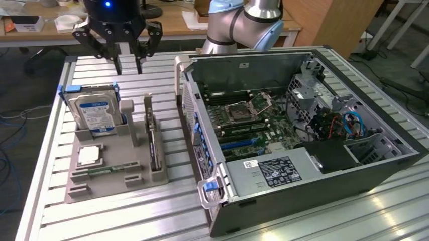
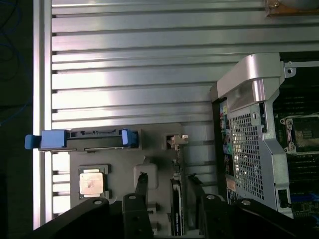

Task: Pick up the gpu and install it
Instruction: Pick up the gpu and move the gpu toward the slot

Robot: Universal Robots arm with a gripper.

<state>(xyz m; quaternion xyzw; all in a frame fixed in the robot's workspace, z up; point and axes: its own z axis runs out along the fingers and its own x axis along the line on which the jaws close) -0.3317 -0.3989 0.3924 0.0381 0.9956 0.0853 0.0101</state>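
Finding the gpu (image 1: 152, 145) (image 2: 175, 209) standing on its long edge in the narrow slot at the 3 o'clock side of the grey holder (image 1: 120, 156), as the exterior view shows it. Noting a blue-labelled hard drive (image 1: 97, 113) upright at the holder's 11 o'clock and a processor (image 1: 89, 155) flat at 8 o'clock. Seeing the fingers (image 1: 118, 63) (image 2: 141, 191) released, spread and grasping nothing, up toward 12 o'clock from the holder; from the wrist, card between them, untouched. Placing the open computer case (image 1: 335, 186) at the holder's 3 o'clock on the slatted counter (image 1: 100, 216).
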